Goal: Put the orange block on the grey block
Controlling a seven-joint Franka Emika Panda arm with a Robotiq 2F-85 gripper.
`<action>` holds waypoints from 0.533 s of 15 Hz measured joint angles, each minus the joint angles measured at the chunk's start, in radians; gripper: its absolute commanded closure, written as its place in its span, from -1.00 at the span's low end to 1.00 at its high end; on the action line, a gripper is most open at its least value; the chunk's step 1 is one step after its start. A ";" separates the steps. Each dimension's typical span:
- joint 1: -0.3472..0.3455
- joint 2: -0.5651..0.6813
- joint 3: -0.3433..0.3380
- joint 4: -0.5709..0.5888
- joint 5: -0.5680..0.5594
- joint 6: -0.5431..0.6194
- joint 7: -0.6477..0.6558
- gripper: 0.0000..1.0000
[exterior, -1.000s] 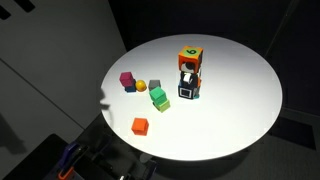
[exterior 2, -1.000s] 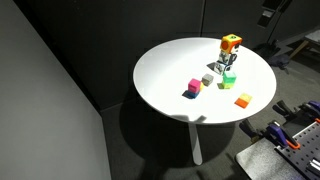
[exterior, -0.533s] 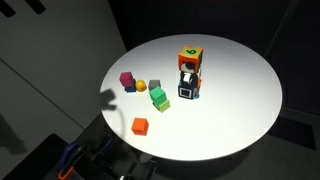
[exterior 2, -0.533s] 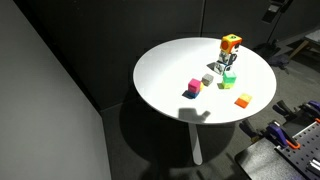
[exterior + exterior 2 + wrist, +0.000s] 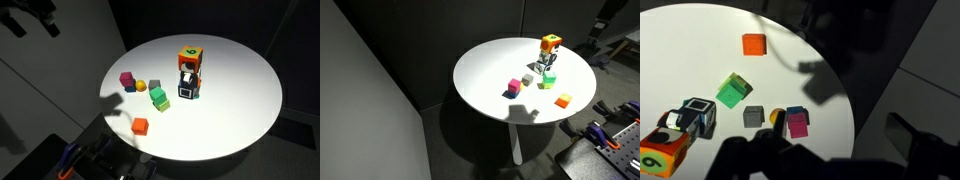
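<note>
Orange block sits alone near the tabletop edge, well apart from the grey block. The step, I think, is the approach. The fingers are dark and wide open. Next I must descend over it.

Strong light from above hit the white desk, nearly blown out, while everything around it sat dim and dark. Detail was soft and coarse. In the wrist view, a big murky shadow sprawled over the desk's rim.
</note>
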State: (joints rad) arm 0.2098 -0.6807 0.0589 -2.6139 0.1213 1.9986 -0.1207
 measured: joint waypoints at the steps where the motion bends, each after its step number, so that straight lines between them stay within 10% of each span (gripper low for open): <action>1: -0.001 0.003 -0.005 -0.010 0.000 0.003 -0.002 -1.00; 8: -0.042 0.041 -0.020 -0.084 0.000 0.094 -0.001 -1.00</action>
State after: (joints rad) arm 0.1682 -0.6396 0.0384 -2.6984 0.1213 2.0921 -0.1220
